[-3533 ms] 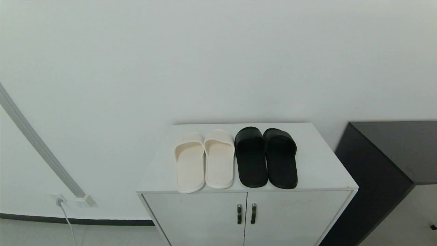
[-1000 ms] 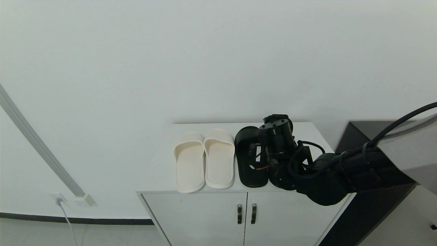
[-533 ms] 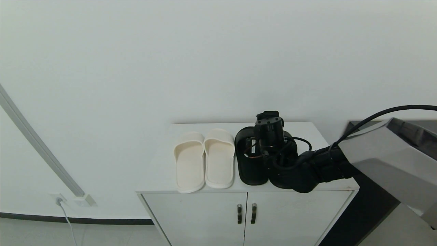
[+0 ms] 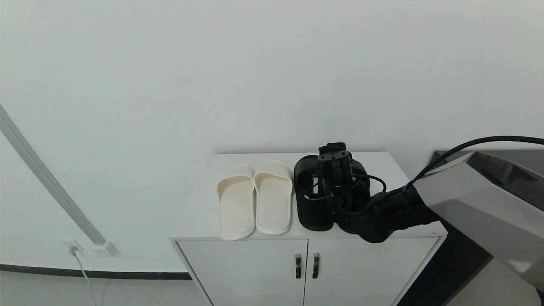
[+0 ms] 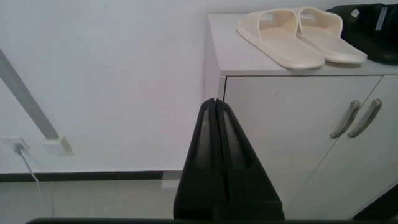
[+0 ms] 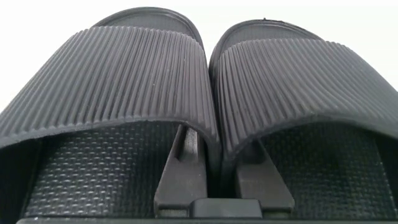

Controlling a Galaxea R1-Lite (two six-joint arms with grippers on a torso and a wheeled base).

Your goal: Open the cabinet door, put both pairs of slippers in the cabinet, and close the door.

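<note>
The right arm has swung in from the right side over the cabinet top, clear of arms a few seconds ago, and has settled low on the black slippers, which lie on the right half of the top with their heels at the front edge. The right gripper has closed, one finger under each strap, with the pair's touching inner sides between them; it pinches both at once. Neither pair has shifted: the white slippers lie just left of the black ones, heels at the front edge. The left gripper hangs low in front of the cabinet's left side, pressed closed on nothing. Both doors are closed, handles untouched, so a lifted pair cannot go into the cabinet until one is opened.
</note>
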